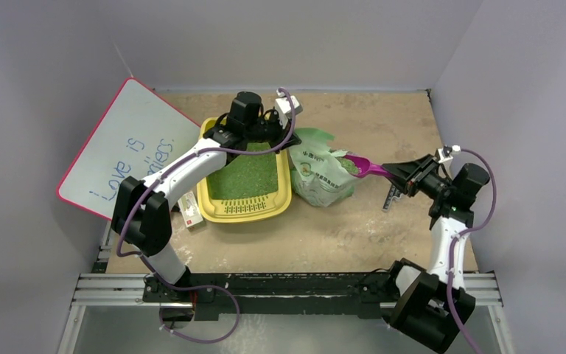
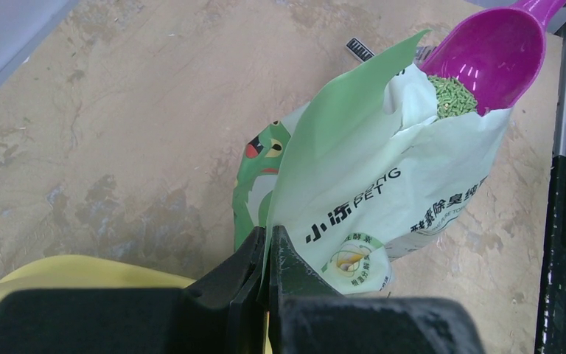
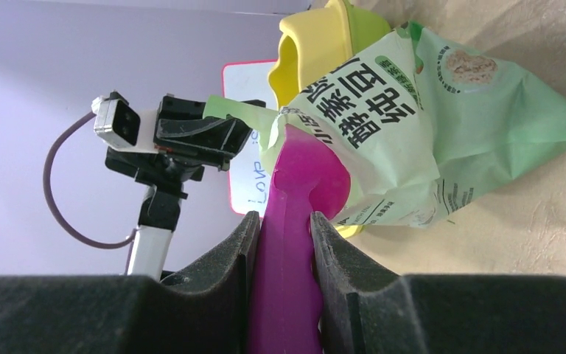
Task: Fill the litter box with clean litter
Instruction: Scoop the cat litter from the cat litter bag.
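Whiteboard: flat, glossy white panel with a pink edge and blue handwriting. It leans at the left wall, apart from the work.

Litter box: yellow moulded plastic tray with rounded corners, a raised rim and a slotted strip at its near end. It lies flat on the table just left of the bag, probably to make each scoop's trip short.

Litter: fine green granules in a grainy layer over the tray floor. More shows at the scoop's lip.

Left gripper: fingers pressed together, pinching the bag's thin upper flap. The grip seems meant to hold the mouth open and the bag upright.

Bag: pale green crinkled film, printed, slumped just beside the tray's right rim.

Scoop: smooth purple plastic with a deep rounded bowl, set into the bag's mouth with granules against its edge.

Right gripper: dark, rough-faced fingers clamped on the scoop's handle, reaching in from the right to work it.
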Controlling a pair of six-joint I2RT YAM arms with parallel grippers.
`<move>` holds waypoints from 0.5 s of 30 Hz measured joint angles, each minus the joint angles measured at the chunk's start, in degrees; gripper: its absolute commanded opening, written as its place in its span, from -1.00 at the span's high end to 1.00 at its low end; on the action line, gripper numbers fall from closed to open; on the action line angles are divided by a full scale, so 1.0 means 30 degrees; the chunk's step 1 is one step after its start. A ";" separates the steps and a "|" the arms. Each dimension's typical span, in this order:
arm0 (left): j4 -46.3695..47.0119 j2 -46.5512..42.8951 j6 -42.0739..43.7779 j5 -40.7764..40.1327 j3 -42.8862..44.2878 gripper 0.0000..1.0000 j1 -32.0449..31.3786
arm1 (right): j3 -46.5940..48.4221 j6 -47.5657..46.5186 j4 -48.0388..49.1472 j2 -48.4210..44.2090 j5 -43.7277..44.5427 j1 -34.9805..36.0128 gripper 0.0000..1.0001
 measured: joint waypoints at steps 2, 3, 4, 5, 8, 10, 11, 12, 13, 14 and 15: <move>0.0015 0.0007 -0.0007 0.0007 0.0000 1.00 0.0015 | -0.0758 0.1188 0.1727 -0.0437 0.0029 -0.0015 1.00; 0.0015 0.0007 -0.0015 0.0015 0.0000 1.00 0.0015 | -0.1217 0.1778 0.2492 -0.0634 0.0036 -0.0015 1.00; 0.0015 0.0007 -0.0029 0.0029 0.0000 1.00 0.0015 | -0.1727 0.2382 0.3264 -0.0794 0.0036 -0.0015 1.00; 0.0015 0.0007 -0.0058 0.0044 -0.0007 1.00 0.0015 | -0.2237 0.2980 0.3949 -0.0882 0.0029 -0.0015 1.00; 0.0044 0.0007 -0.0189 0.0131 -0.0022 1.00 0.0015 | -0.3402 0.4466 0.5450 -0.0867 0.0000 -0.0015 1.00; 0.0044 0.0007 -0.0299 0.0182 -0.0029 1.00 0.0015 | -0.4029 0.5406 0.6339 -0.0845 -0.0080 -0.0022 1.00; 0.0029 0.0007 -0.0342 0.0204 -0.0029 1.00 0.0015 | -0.4299 0.5821 0.6870 -0.0816 -0.0146 -0.0036 1.00; 0.0022 0.0007 -0.0342 0.0211 -0.0036 1.00 0.0015 | -0.4524 0.6207 0.7388 -0.0809 -0.0124 -0.0044 1.00; 0.0036 0.0007 -0.0342 0.0211 -0.0051 1.00 0.0015 | -0.4692 0.6499 0.7832 -0.0809 -0.0036 -0.0036 1.00; 0.0073 0.0007 -0.0342 0.0211 -0.0066 1.00 0.0015 | -0.4830 0.6819 0.8276 -0.0794 0.0095 0.0051 1.00; 0.0102 0.0007 -0.0350 0.0204 -0.0066 1.00 0.0015 | -0.4903 0.7227 0.8932 -0.0685 0.0270 0.0204 1.00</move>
